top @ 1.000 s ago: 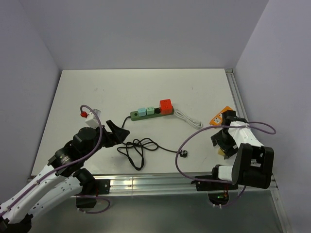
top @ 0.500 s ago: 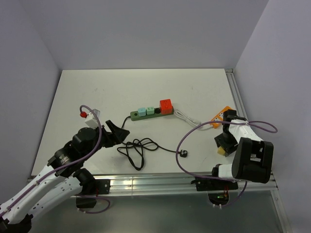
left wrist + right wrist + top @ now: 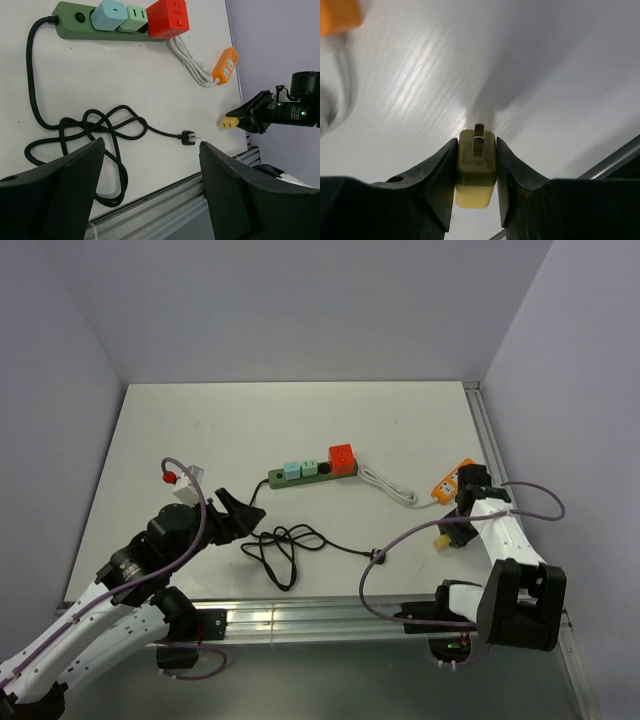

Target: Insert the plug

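Now pale yellow plug (image 3: 476,167), prongs outward

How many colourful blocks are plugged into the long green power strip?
3. A light blue block sits nearest the black cord, a mint green block is next to it, and a red cube is at the other end. None seem hidden.

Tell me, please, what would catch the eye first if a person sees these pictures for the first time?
The red cube adapter stands out first. It sits on the green power strip near the table's middle, with a tangled black cable in front of it. On the right side, the right gripper clamps a small yellow plug, close to an orange socket block on a white cord.
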Robot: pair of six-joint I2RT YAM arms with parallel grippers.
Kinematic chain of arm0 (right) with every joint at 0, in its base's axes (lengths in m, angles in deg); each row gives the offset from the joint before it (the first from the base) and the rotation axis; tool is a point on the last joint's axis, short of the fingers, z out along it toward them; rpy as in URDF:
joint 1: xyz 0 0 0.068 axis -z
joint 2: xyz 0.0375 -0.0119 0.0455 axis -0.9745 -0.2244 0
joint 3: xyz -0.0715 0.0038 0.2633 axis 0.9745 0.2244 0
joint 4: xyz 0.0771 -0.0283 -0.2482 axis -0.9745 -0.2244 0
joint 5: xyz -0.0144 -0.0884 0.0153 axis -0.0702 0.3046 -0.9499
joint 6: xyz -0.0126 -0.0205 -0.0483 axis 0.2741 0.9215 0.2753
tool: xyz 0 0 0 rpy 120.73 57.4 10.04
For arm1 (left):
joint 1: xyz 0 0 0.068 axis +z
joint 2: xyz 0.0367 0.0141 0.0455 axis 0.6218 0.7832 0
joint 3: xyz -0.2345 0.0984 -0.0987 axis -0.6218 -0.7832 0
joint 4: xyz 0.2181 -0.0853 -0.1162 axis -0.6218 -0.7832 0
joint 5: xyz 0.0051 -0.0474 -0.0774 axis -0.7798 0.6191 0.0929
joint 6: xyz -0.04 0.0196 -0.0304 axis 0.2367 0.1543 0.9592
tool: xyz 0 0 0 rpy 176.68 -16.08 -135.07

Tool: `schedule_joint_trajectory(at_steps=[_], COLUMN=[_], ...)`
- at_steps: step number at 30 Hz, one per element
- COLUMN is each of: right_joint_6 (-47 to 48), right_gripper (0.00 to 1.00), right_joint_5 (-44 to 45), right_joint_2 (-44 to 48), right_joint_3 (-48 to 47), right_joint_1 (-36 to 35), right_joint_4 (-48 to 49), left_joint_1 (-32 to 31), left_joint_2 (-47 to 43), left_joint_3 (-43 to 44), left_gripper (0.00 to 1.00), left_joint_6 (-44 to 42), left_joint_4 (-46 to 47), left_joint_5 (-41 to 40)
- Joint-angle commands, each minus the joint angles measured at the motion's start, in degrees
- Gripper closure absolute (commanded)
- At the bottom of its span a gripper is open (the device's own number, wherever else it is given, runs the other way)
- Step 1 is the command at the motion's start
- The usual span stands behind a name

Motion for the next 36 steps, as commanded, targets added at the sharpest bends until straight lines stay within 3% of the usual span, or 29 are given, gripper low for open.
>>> schedule_joint_trajectory(at_steps=[1,3,5,7,11,14,19,23,26,32,36], right_joint_6=[2.3,4.3,6.9,8.9,8.2,10.3,16.8,21.9,20.1,12.0,12.7], right_gripper=[1.0,1.0,1.0,1.0,1.0,1.0,1.0,1.0,1.0,1.0,1.0], right_joint_5=[-2.9,-4.9,-12.6,-27.0,-44.3,-49.8,-52.6,-57.5,-57.0,-61.1,-61.1], right_joint_2=[4.2,7.0,9.2,12.7,15.2,14.6,16.7,20.8,22.5,22.8,21.7], right_joint_3=[-1.8,-5.4,-8.6,-10.0,-12.7,-14.4,-15.8,-15.0,-13.4,-8.0,-8.5], right_joint_1=[-7.2,-11.2,-16.2,-17.5,-21.8,-29.3,-41.0,-44.2,-44.4,-46.1,-48.9], right_joint_4=[0.1,-0.6,1.1,5.0,20.5,28.0,31.2,32.5,34.9,47.0,49.2], left_joint_1=[0.1,0.1,0.1,0.0,0.1,0.1,0.1,0.1,0.0,0.1,0.1], left_joint_2=[-0.9,-1.0,-1.3,-1.6,0.1,5.0,16.0,19.6,19.8,15.5,15.8], left_joint_3=[2.5,2.4,2.1,0.6,-2.4,-1.5,4.3,5.0,2.5,-3.6,-4.2], left_gripper=[0.19,0.19,0.19,0.2,0.21,0.21,0.24,0.26,0.27,0.28,0.31], left_joint_6=[0.4,0.1,-0.2,-0.9,-0.3,0.7,-3.1,-4.9,-3.7,1.3,4.8], left_joint_4=[1.5,3.4,5.5,11.2,22.8,28.1,32.3,35.9,39.2,51.2,55.7], left_joint_5=[0.6,2.0,3.4,7.2,14.0,18.9,31.6,47.3,53.8,52.6,52.6])
